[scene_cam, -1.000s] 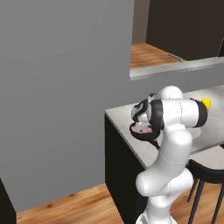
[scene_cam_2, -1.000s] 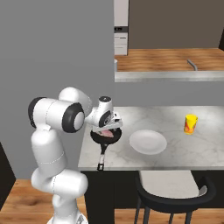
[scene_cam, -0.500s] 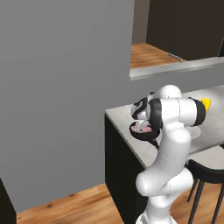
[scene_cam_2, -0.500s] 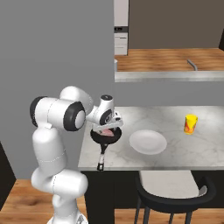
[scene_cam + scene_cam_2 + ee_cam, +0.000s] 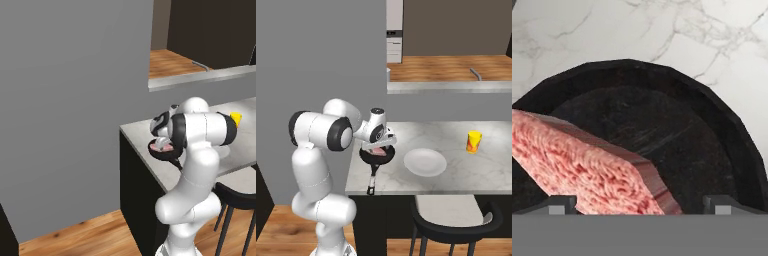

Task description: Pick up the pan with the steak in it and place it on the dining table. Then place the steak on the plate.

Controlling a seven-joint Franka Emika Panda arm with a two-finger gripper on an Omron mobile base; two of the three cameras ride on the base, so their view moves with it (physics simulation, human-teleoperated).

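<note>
The pan (image 5: 376,154) sits on the bench (image 5: 456,172) near its corner, with the steak (image 5: 587,172) inside and the plate (image 5: 425,162) just beside it. The fingers (image 5: 639,205) are spread wide, low over the pan. The steak lies between them but off to one side. I think a finger could hit the meat or the pan's rim, push it away, and miss the grab.
</note>
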